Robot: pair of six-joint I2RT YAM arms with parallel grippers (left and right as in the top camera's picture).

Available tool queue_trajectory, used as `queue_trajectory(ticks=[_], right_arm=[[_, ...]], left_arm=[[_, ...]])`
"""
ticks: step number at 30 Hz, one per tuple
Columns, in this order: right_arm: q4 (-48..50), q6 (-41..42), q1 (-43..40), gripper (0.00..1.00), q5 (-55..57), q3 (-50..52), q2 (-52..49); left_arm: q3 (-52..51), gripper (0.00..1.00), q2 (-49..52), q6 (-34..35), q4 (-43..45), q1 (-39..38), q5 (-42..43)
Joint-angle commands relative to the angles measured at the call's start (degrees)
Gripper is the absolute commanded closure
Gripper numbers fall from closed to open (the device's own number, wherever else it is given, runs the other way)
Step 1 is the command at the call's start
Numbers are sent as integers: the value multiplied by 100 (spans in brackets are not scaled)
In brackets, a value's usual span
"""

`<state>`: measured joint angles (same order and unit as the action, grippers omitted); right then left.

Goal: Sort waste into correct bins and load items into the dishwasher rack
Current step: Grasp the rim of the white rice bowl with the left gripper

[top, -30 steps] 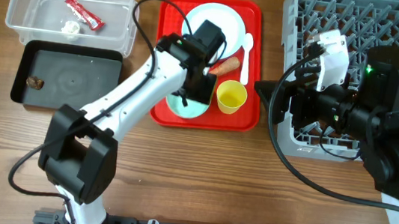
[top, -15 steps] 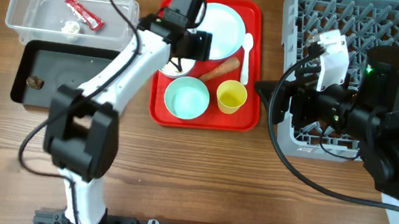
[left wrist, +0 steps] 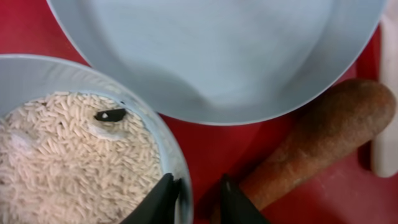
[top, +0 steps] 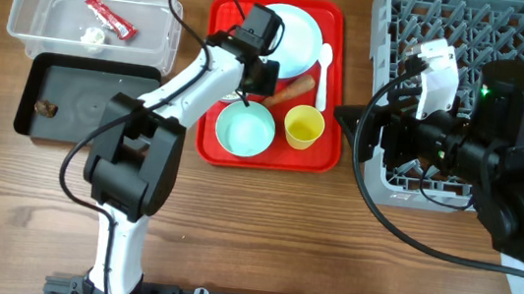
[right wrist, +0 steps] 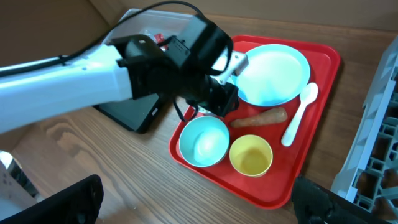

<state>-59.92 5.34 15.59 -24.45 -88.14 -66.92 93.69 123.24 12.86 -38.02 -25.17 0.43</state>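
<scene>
left gripper (left wrist: 198, 199) astride rice bowl (left wrist: 62, 71) rim, grasp unclear | right gripper (right wrist: 196, 199) spread, empty | risk: thin rim pinch slips, tipping rice (left wrist: 62, 162) onto red tray (left wrist: 211, 143)

a serving tray (top: 270, 161) mid-table holds a plate (top: 300, 33) far, a spoon (top: 324, 70) to its right, a carrot (top: 293, 88) just nearer, then bowl (top: 245, 127) left and cup (top: 304, 126) right. a rice bowl (left wrist: 68, 149), mostly hidden from above, seems left of the carrot. tub (top: 59, 20) and shallow tray (top: 98, 109) left; rack (top: 406, 15) right.
</scene>
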Motion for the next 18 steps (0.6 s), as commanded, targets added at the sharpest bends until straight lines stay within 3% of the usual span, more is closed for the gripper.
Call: queue_trajectory(ticks=[1,7,18], right_arm=[[68,81,28,2,-90,-109,-37],[74,76,28,2,-87,-109,-37],[74,66,28,2,-85,-109,-37]], left_arm=[[39,85,59,28,85,-50,-149],[37,96,61,136,26,-46,-299],[50,96,0,254,-205,-66,-378]])
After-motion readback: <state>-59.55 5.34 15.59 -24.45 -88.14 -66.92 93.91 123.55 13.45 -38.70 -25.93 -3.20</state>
